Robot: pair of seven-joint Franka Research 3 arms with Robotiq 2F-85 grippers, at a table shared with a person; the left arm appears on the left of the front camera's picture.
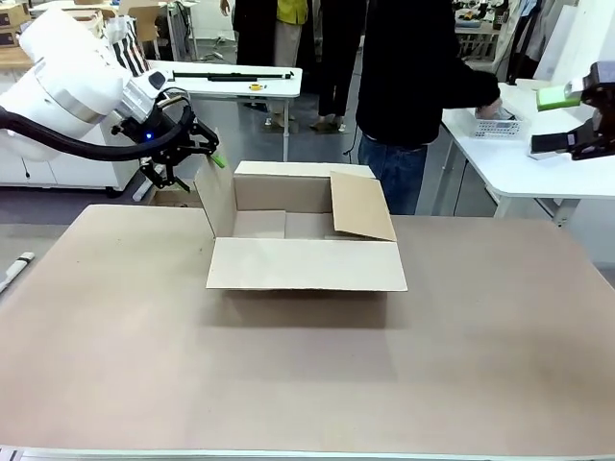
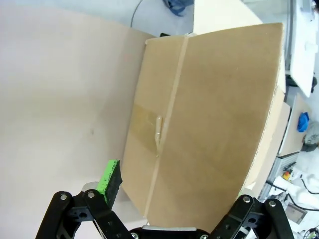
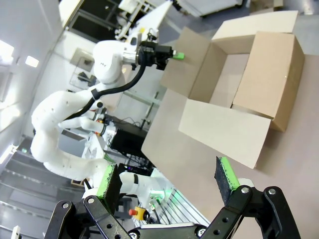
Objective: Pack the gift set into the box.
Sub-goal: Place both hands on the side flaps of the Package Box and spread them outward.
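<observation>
Item 1: plain brown corrugated cardboard box (image 1: 279, 200). It stands on the brown desk (image 1: 288, 384), towards the far side and about midway between left and right. Its long axis runs left to right and its opening faces up.
- Near flap (image 1: 306, 265): folded outward, lying flat towards me.
- Left flap (image 1: 219, 197): standing nearly upright.
- Right flap (image 1: 363, 206): tilted inward over the opening.
- Far flap (image 1: 288, 170): lying back, away from me.
- Contents: what I can see inside is bare cardboard floor; the right flap hides the right part.

Item 2: my left gripper (image 1: 204, 149). It is at the top far corner of the left flap.
- Jaws: set wide apart.
- Pads: in the left wrist view one green pad (image 2: 108, 180) sits just beside the flap's outer face. The cardboard hides the other pad.

Item 3: my right gripper (image 3: 167, 181). It is raised at the far right, well apart from the box.
- Jaws: wide apart, nothing between them.

Item 4: room to move. Broad desk surface lies near, left and right of the box. The desk's far edge runs just behind the box.

Item 5: person in a dark top (image 1: 413, 77). They stand beyond the far edge, reaching to a white basket (image 1: 498, 123) on a white side table (image 1: 519, 168).
</observation>
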